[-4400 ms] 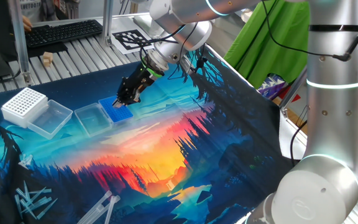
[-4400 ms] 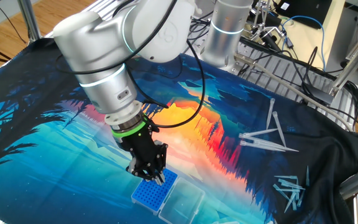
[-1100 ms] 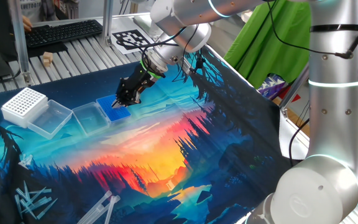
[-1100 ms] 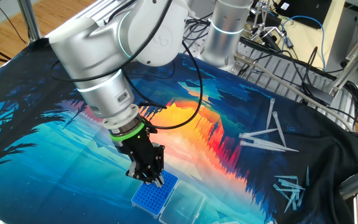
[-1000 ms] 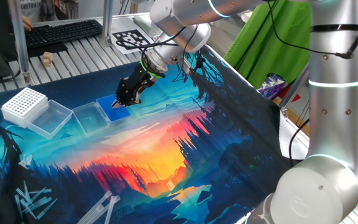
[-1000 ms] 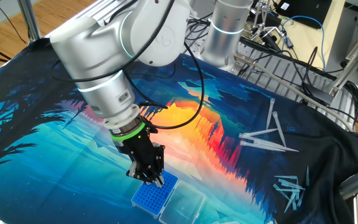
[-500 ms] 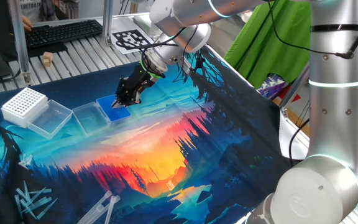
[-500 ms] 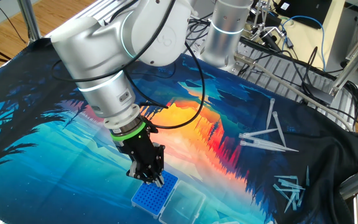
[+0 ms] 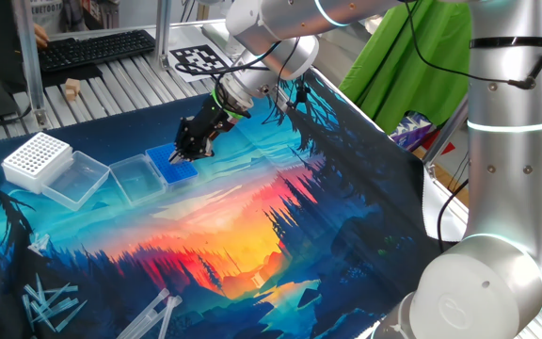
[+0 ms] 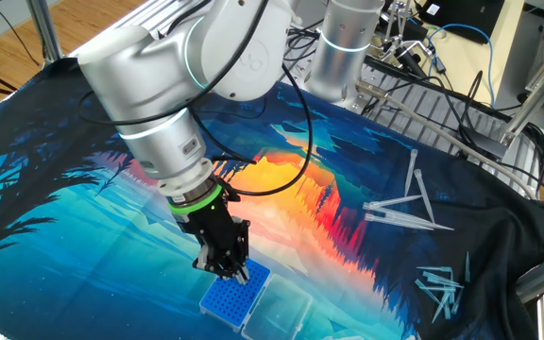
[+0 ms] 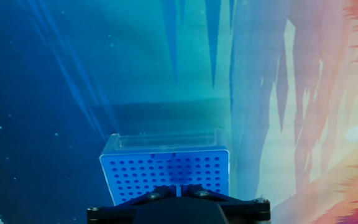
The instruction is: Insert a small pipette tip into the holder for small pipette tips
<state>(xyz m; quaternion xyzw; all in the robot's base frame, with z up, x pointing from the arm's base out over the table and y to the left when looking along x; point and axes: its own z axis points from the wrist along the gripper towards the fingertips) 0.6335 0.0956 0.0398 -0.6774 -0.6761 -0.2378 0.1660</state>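
Over blue holder (image 11: 165,175), end effector (image 10: 225,272) hovers low, fingers pinched together; tip not discernible, so grip contents can't be told. Insertion apparently not yet completed; lowering + release left.

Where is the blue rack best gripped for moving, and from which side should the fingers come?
Grip the blue rack across the two opposite walls that the clear lid does not join, coming down from above. It is a low box lying flat on the cloth, so those walls look parallel and free. The open lid is attached along another edge, probably awkward to clamp.
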